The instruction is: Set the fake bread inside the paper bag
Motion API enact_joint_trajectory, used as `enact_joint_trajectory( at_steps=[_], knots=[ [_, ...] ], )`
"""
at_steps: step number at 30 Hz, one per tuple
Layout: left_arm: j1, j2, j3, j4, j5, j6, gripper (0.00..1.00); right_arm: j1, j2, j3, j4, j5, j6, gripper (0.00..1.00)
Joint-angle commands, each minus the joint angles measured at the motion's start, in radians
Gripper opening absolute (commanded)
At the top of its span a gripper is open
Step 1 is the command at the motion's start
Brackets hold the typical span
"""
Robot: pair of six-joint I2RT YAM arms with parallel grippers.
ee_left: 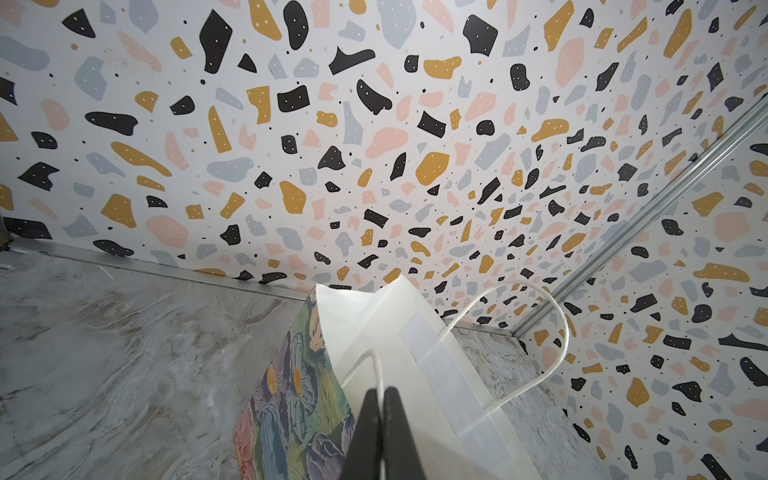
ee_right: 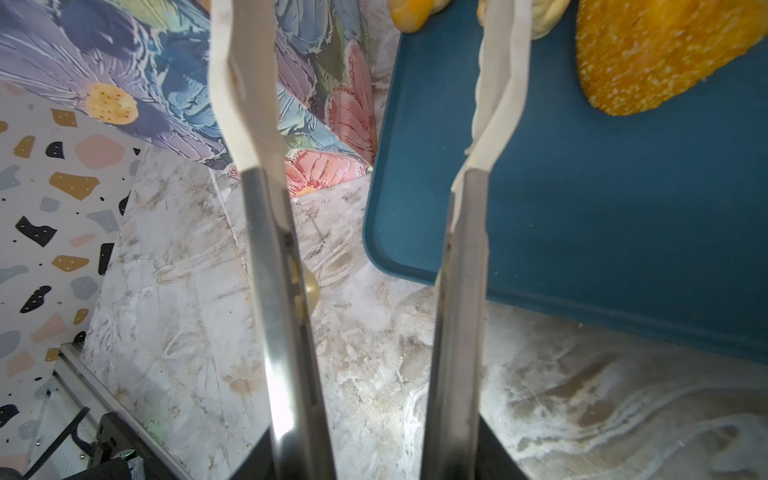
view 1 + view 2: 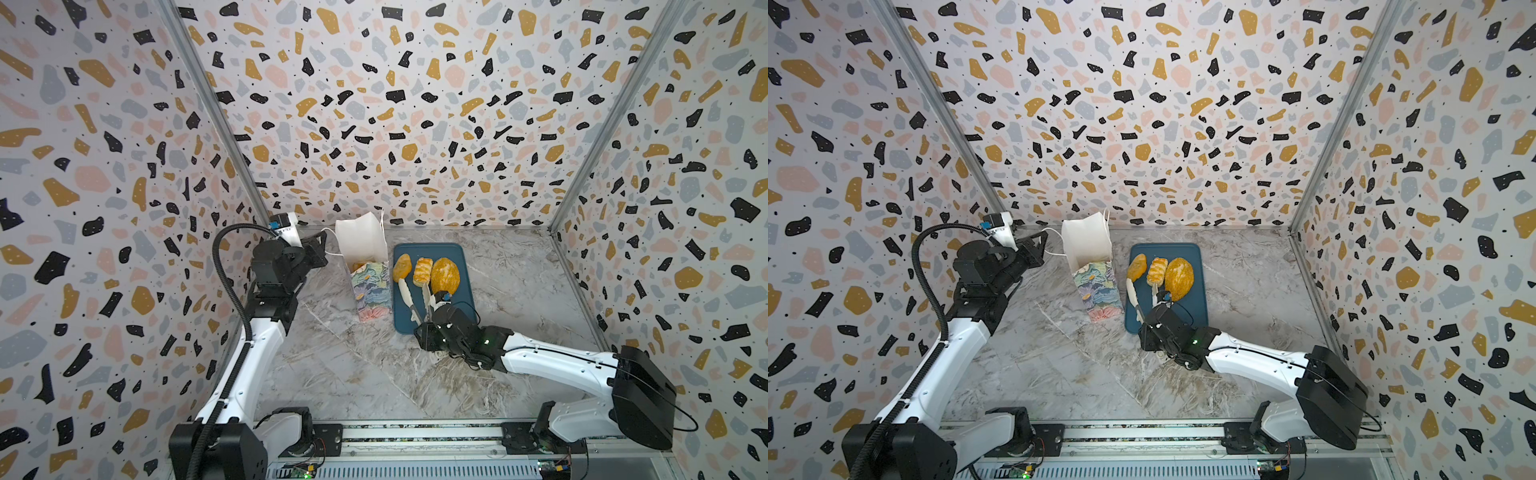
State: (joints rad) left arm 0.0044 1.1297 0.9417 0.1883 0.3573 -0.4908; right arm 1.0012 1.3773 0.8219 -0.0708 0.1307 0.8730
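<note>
The paper bag [image 3: 365, 245] [image 3: 1087, 245] stands left of the tray, floral outside [image 2: 145, 83], white inside [image 1: 415, 374]. My left gripper [image 3: 322, 249] [image 3: 1040, 245] [image 1: 381, 390] is shut on its near cord handle [image 1: 376, 370]. One bread [image 3: 358, 266] shows inside the bag. On the tray lie an oval roll [image 3: 402, 266] [image 3: 1137, 267], a plaited pastry [image 3: 423, 271] [image 3: 1158, 271] and a seeded loaf [image 3: 445, 275] [image 3: 1179, 278] [image 2: 648, 54]. My right gripper [image 3: 428, 326] [image 3: 1148, 322] [image 2: 378, 457] is part open around metal tongs [image 3: 405, 297] [image 2: 266, 249]. Their white tips stand apart at the near ends of the roll and pastry.
The dark-blue tray [image 3: 457, 316] [image 3: 1196, 307] [image 2: 582, 208] lies flat on the marble tabletop, right of the bag. The bag's far cord handle [image 1: 557, 324] loops free. Patterned walls close in the back and both sides.
</note>
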Motion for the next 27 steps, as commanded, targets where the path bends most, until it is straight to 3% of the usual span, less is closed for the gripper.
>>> enact_joint_trajectory(
  at_steps=[1,27],
  knots=[
    [-0.004,-0.004,0.009,0.056,0.011,-0.005,0.0,0.008,0.007,-0.002,0.111,-0.027,0.027,0.49],
    [-0.004,-0.019,0.023,0.019,-0.03,0.009,0.0,-0.058,0.101,-0.095,0.459,-0.213,0.167,0.4]
  ],
)
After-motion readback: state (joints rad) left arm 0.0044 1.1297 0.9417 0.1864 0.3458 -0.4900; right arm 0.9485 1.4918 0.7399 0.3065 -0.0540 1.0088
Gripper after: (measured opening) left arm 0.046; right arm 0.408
